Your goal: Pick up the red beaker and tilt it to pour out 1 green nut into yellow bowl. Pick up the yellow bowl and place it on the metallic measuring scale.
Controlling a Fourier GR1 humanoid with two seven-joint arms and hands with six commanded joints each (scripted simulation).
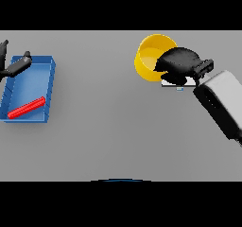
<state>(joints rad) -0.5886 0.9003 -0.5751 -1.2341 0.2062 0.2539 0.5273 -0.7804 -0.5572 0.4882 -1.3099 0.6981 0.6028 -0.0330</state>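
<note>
Right hand [178,63] at about 2 o'clock in the head view, arm coming in from the lower right. Fingers curled around the right side of the yellow bowl [150,56], gripping its rim. Bowl is tipped, mouth facing toward the viewer and slightly up, and I can't make out any contents. Directly under the hand a sliver of the scale [176,83] shows as a pale flat plate; most of it is hidden by the hand. Bowl sits at the scale's 10 o'clock edge; can't tell whether it rests on the plate or hangs above it.

Left hand [14,66] at 9 o'clock, at the view's left edge, fingers straight, holding nothing, over the far corner of a blue tray [50,86]. A red beaker [26,107] lies on its side in the tray's near half. Grey table [108,126] underneath everything.
</note>
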